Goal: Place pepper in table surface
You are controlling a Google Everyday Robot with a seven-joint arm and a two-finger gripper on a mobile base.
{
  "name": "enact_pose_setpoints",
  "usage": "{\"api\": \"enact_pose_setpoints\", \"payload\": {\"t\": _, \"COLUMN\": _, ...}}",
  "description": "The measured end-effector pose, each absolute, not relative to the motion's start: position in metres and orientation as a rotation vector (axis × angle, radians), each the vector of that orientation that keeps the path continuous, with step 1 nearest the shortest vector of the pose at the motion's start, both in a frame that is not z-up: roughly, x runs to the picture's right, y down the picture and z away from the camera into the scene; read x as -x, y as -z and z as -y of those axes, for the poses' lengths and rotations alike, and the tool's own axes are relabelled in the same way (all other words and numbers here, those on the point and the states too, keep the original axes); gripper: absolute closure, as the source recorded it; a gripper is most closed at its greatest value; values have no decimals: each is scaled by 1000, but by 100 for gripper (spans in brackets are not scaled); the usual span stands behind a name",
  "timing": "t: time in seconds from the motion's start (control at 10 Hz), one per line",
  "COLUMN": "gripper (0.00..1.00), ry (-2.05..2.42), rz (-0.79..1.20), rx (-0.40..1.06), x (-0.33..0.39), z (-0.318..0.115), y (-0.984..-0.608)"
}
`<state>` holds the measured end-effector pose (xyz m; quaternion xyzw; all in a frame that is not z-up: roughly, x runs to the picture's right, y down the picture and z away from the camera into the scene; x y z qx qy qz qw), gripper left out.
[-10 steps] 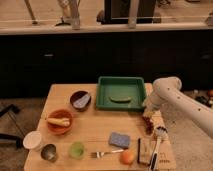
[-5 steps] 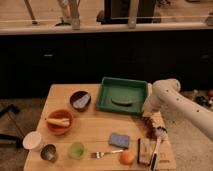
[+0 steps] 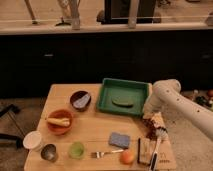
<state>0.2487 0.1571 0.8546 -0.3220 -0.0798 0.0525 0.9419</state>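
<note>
The pepper, slim and dark green, lies inside the green tray at the back of the light tan wooden table surface. My white arm comes in from the right and bends down at the tray's right edge. My gripper hangs by the tray's front right corner, to the right of the pepper and apart from it.
A dark bowl, an orange bowl with corn, a white cup, a metal cup, a green cup, a fork, a blue sponge, an orange fruit and a brush stand on the table.
My arm has stayed at the tray's right edge. The pepper and the tray have shifted a little to the right and toward the front; the other items have not moved.
</note>
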Motion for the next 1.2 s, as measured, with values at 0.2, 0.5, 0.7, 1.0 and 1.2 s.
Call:
{"api": "enact_pose_setpoints", "payload": {"t": 0.2, "gripper": 26, "ry": -41, "rz": 183, "rx": 680, "x": -252, "z": -144, "y": -862}}
{"api": "enact_pose_setpoints", "payload": {"t": 0.5, "gripper": 20, "ry": 9, "rz": 218, "rx": 693, "x": -250, "z": -132, "y": -866}}
{"api": "enact_pose_setpoints", "payload": {"t": 0.7, "gripper": 20, "ry": 20, "rz": 214, "rx": 714, "x": -251, "z": -129, "y": -862}}
{"api": "enact_pose_setpoints", "payload": {"t": 1.0, "gripper": 20, "ry": 39, "rz": 204, "rx": 708, "x": -249, "z": -120, "y": -853}}
{"api": "enact_pose_setpoints", "payload": {"t": 1.2, "gripper": 20, "ry": 48, "rz": 197, "rx": 689, "x": -247, "z": -112, "y": -842}}
